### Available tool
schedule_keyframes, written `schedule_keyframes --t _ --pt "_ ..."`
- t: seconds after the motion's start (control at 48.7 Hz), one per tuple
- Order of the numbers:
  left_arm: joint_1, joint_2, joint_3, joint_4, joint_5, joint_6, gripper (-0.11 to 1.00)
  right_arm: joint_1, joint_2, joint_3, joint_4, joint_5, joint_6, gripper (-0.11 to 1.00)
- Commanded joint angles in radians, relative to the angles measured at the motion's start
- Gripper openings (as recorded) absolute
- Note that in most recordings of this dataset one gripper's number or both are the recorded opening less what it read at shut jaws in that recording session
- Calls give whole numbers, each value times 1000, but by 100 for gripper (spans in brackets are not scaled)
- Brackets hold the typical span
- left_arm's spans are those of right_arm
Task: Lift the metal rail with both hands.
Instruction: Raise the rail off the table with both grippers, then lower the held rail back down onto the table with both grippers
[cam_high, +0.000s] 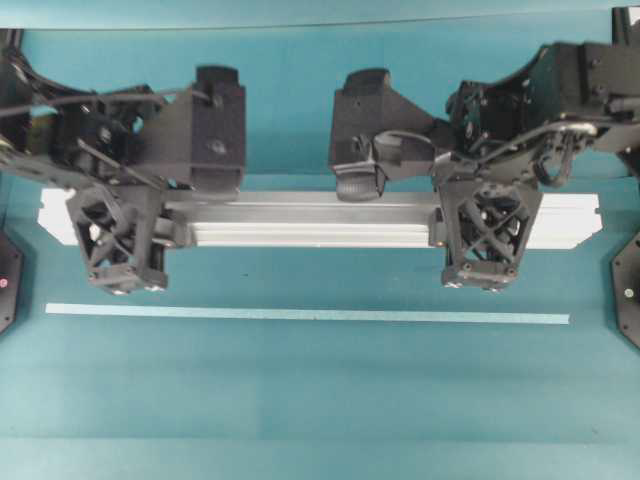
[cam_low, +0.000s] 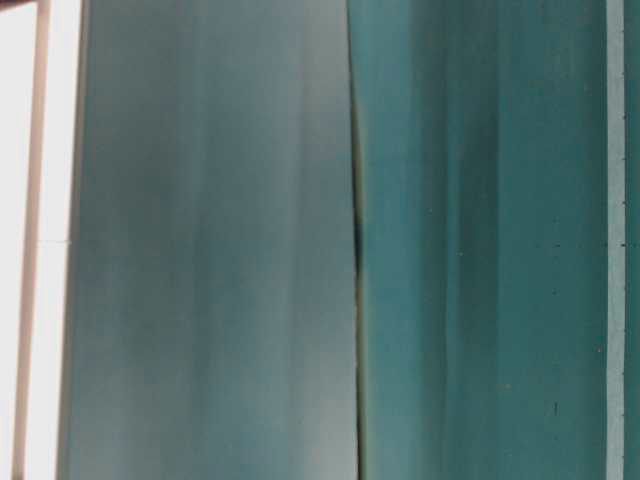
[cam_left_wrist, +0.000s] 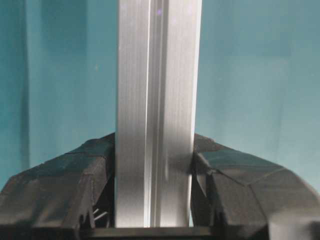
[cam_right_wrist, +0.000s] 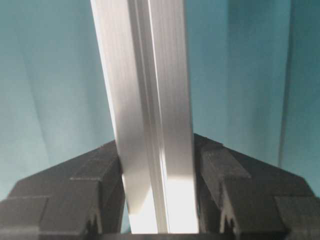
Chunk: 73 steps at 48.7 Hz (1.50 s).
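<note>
The metal rail (cam_high: 310, 220) is a long grooved silver bar running left to right across the overhead view, level, with both ends showing. My left gripper (cam_high: 125, 275) is shut on it near its left end, and my right gripper (cam_high: 487, 275) is shut on it near its right end. In the left wrist view the rail (cam_left_wrist: 160, 75) runs straight up between the black fingers (cam_left_wrist: 95, 165), which press its two sides. In the right wrist view the rail (cam_right_wrist: 145, 65) is clamped the same way between the fingers (cam_right_wrist: 215, 165). The rail looks raised off the teal table.
A thin pale-green tape strip (cam_high: 300, 315) lies on the table in front of the rail, parallel to it. Black arm bases sit at the left edge (cam_high: 5, 280) and right edge (cam_high: 628, 290). The table-level view shows only blurred teal surfaces, the tape strip (cam_low: 615, 240) and the rail along the left edge.
</note>
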Motion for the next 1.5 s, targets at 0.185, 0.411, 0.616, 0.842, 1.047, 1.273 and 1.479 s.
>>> schedule_keyframes --t 0.185,0.411,0.616,0.842,1.047,1.273,1.479 --pt "2 -18 -92 5 17 0 36 0 14 -138 0 20 5 39" --pt "9 -14 -169 5 87 0 36 0 21 -198 -15 41 5 39" --pt "18 -14 -202 5 106 9 36 0 20 -215 -28 46 5 39" --pt "20 -9 -224 6 110 9 36 0 20 -236 -40 54 5 39" --pt "20 0 -235 6 127 9 36 -2 20 -238 -41 55 3 39" --pt "26 0 -224 6 127 11 36 -2 20 -218 -41 55 3 39" --pt "51 -6 -124 9 101 9 36 -11 17 -91 -77 41 -5 39"
